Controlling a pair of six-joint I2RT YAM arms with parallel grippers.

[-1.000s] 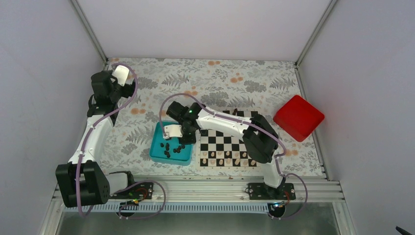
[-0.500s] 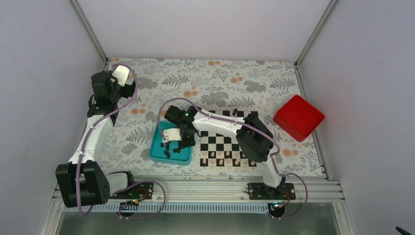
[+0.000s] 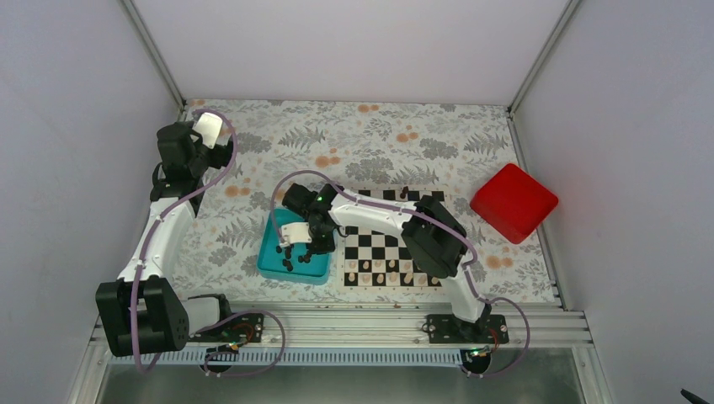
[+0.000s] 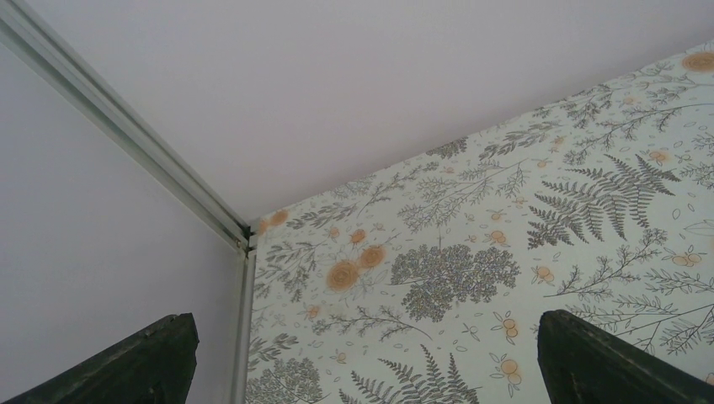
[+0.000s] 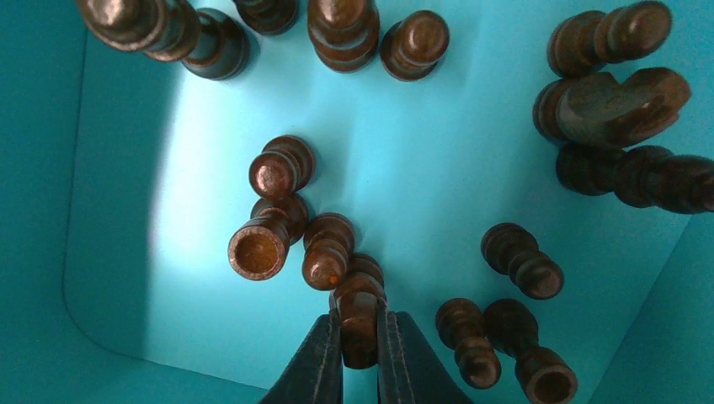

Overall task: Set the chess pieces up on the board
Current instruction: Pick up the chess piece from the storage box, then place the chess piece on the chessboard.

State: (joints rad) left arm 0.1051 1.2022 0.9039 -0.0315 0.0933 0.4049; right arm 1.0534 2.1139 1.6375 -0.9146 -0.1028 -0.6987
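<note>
**Right gripper** (image 5: 358, 326): the jaws are pressed in on one dark piece (image 5: 358, 290), a finger on each flank, low inside the tray (image 5: 109, 278). The piece's long axis runs straight out from between the fingers, in line with them. The wrist view does not settle whether it stands straight or leans. Its far end touches a neighbour (image 5: 327, 251) just ahead and to the left. Two more stand just right of the fingers, apart from them. Judgement: a straight lift may nudge the neighbour, nothing worse.

**Other pieces** (image 5: 606, 101): these look like turned wood, dark brown and glossy, with rounded heads, ringed collars and flat round bases. One ahead to the right has a knight-like profile. Most stand upright, scattered.

**Tray:** smooth teal plastic with a raised wall and rounded corners.

**Deciding relation:** the board (image 3: 391, 246) lies directly to the gripper's right, just beside the tray wall. The right arm hangs over the tray and is the nearer one. The left gripper (image 4: 364, 324) is spread wide and holds nothing, well off to the left above the fern-printed cloth (image 4: 471, 269).

**Board:** flat, chequered black and white, with a tan edge. Pale pieces (image 3: 389, 271) fill the rows toward the arm bases. The far rows look mostly bare, save a dark speck or two at the far edge. Judgement: the carry goes rightward and away, to those far rows.
</note>
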